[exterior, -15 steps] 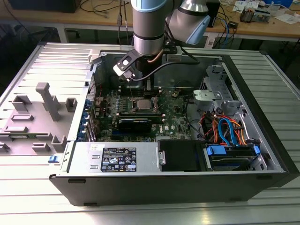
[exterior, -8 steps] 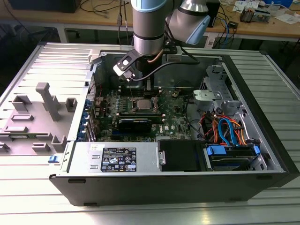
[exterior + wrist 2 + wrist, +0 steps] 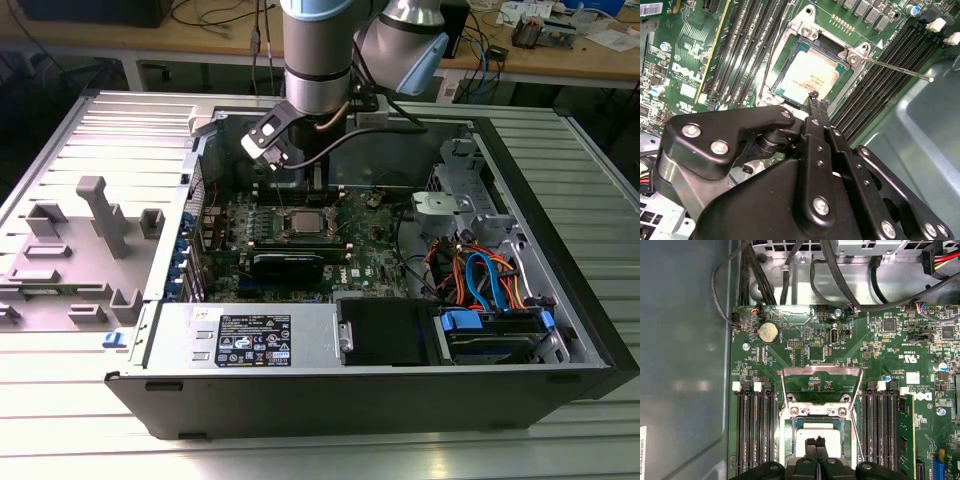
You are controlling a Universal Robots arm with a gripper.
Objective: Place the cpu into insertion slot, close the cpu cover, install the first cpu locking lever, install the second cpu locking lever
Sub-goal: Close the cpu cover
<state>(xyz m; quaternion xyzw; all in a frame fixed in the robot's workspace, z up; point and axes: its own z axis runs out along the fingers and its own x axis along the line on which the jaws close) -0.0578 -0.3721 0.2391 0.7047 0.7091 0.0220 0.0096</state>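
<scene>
The cpu (image 3: 818, 431) lies flat in the insertion slot (image 3: 790, 435), its silvery top facing up, seen in both wrist views (image 3: 807, 75). My gripper (image 3: 816, 441) hangs just over the cpu's edge, its two black fingertips pressed together with nothing between them; the second wrist view shows the gripper (image 3: 815, 96) in the same place. The cpu cover (image 3: 821, 371) stands swung open on one side of the slot. One thin locking lever (image 3: 900, 70) sticks out free beside the slot. In the exterior view the arm (image 3: 318, 60) reaches down over the slot (image 3: 300, 222).
Black memory slots (image 3: 754, 430) flank the socket on both sides. Cables (image 3: 840, 285) run along the case wall beyond the board. A power supply (image 3: 250, 340) and drive bay with orange and blue cables (image 3: 480, 280) fill the near side. A grey fixture (image 3: 100, 215) stands on the table.
</scene>
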